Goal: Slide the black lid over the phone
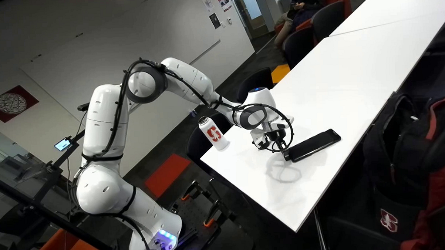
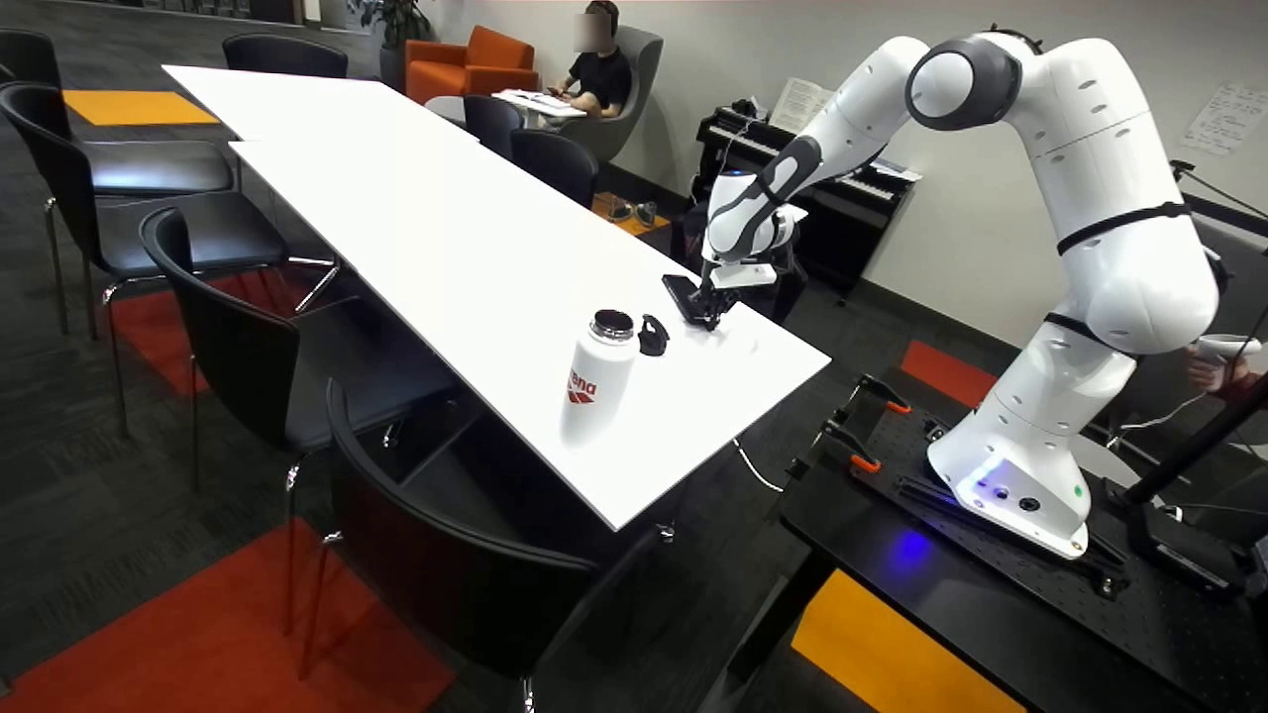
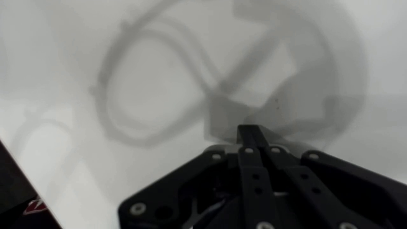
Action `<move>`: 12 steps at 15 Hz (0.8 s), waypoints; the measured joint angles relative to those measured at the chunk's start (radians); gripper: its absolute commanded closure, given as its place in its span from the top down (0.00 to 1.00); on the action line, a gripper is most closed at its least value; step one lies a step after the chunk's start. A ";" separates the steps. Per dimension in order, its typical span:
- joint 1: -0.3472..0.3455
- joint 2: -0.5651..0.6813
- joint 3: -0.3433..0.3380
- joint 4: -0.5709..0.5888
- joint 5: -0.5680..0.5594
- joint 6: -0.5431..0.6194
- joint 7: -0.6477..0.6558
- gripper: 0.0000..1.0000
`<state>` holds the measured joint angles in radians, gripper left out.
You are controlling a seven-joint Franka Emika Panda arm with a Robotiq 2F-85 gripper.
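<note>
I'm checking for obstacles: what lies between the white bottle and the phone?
In an exterior view, the black lid lies on the table between the white bottle and the phone.

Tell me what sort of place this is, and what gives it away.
Likely a shared lounge or meeting area, perhaps in an office or on a campus: white tables set end to end, black chairs beside them, an orange armchair and a piano.

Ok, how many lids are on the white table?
1. In an exterior view, the black lid lies on the table between the bottle and the phone. The gripper could be hiding others.
</note>
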<state>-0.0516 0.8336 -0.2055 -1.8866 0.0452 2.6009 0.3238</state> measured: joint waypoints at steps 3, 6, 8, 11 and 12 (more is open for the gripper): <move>0.000 0.004 -0.010 0.021 0.000 0.000 0.004 0.00; 0.000 0.005 -0.021 0.043 0.000 0.000 0.023 0.00; 0.000 0.006 -0.026 0.055 0.000 0.000 0.038 0.00; 0.000 0.023 -0.039 0.088 0.000 0.000 0.061 0.00; 0.000 0.029 -0.042 0.097 0.000 0.000 0.062 0.00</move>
<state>-0.0516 0.8629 -0.2472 -1.7897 0.0452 2.6010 0.3861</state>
